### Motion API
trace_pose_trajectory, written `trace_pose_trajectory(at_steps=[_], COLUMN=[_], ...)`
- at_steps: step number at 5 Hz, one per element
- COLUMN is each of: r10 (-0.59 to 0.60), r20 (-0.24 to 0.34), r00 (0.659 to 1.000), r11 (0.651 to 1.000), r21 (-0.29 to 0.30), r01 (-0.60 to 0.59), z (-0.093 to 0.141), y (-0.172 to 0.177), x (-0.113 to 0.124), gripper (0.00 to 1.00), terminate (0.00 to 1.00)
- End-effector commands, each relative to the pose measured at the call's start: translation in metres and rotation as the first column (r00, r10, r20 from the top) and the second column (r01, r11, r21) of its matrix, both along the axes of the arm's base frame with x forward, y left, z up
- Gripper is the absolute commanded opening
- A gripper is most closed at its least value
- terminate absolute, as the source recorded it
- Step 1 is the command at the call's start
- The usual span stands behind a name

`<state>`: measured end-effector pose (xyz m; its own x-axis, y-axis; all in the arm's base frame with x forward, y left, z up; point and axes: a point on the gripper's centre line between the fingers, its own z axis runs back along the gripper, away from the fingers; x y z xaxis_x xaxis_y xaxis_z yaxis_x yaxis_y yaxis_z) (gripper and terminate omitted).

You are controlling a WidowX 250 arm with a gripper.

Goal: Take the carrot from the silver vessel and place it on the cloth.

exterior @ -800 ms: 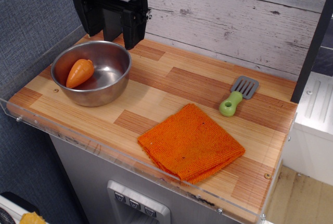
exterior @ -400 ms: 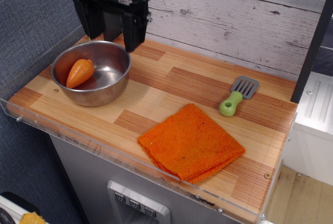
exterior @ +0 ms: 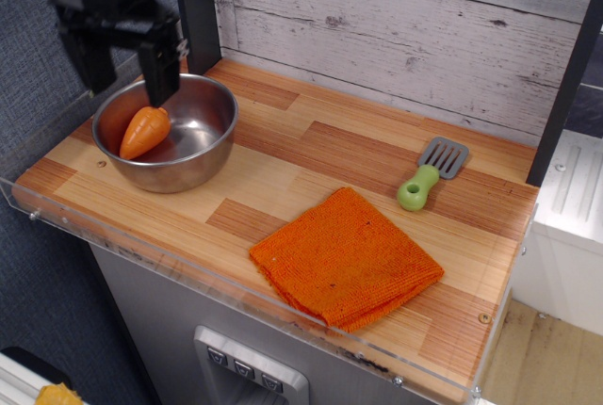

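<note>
The smooth orange carrot [exterior: 144,131] lies inside the silver vessel [exterior: 198,155], a shiny steel bowl at the back left of the wooden counter. My black gripper [exterior: 127,80] hangs open just above the bowl's left side, its right finger right over the carrot's top end, its left finger over the bowl's left rim. It holds nothing. The folded orange knitted cloth [exterior: 346,257] lies flat near the front edge, right of centre, well apart from the bowl.
A grey spatula with a green handle [exterior: 429,174] lies at the back right. A clear plastic lip [exterior: 188,268] runs along the counter's front and left edges. A grey plank wall [exterior: 424,28] stands behind. A black post [exterior: 196,9] rises behind the bowl.
My gripper has moved left and toward the front, from behind the bowl to above its left side, over the carrot. The carrot, bowl and cloth have not moved.
</note>
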<state>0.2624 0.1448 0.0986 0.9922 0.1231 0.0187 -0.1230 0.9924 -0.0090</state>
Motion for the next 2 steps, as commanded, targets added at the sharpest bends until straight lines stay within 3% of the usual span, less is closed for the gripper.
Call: trace_pose_trajectory(at_steps=[1,2], r10=[0.042,0.024], r20=[0.005,0.008], r00=[0.999,1.0], r11=[0.997,0.999], r21=[0.065,0.048], r01=[-0.042,-0.024], z=[-0.03,-0.036], y=[0.034,0.024], x=[0.009,0.014], gripper=[1.0,1.0], terminate=[0.0,0.0])
